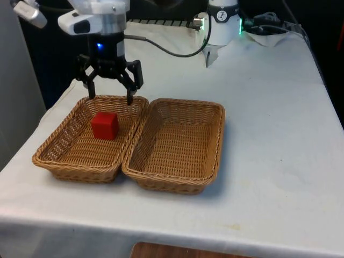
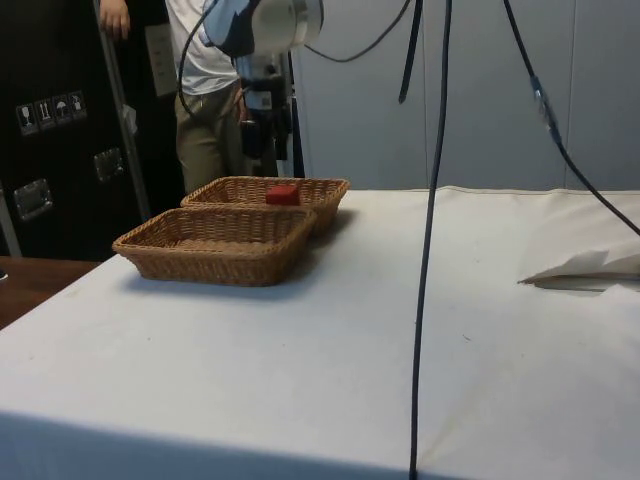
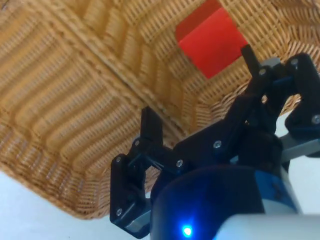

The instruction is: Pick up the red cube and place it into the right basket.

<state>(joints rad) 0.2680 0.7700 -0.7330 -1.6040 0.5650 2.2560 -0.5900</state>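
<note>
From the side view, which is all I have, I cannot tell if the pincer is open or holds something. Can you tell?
Observer: In the front view the black two-finger pincer is open and holds nothing.
Operator: Where exactly does the cube lie?
Observer: The red cube rests on the floor of the woven wicker basket on the front view's left, in its far half.
Operator: Is the pincer above the cube?
Observer: Not quite. It hangs over the inside of that basket, nearly above the cube.
</note>
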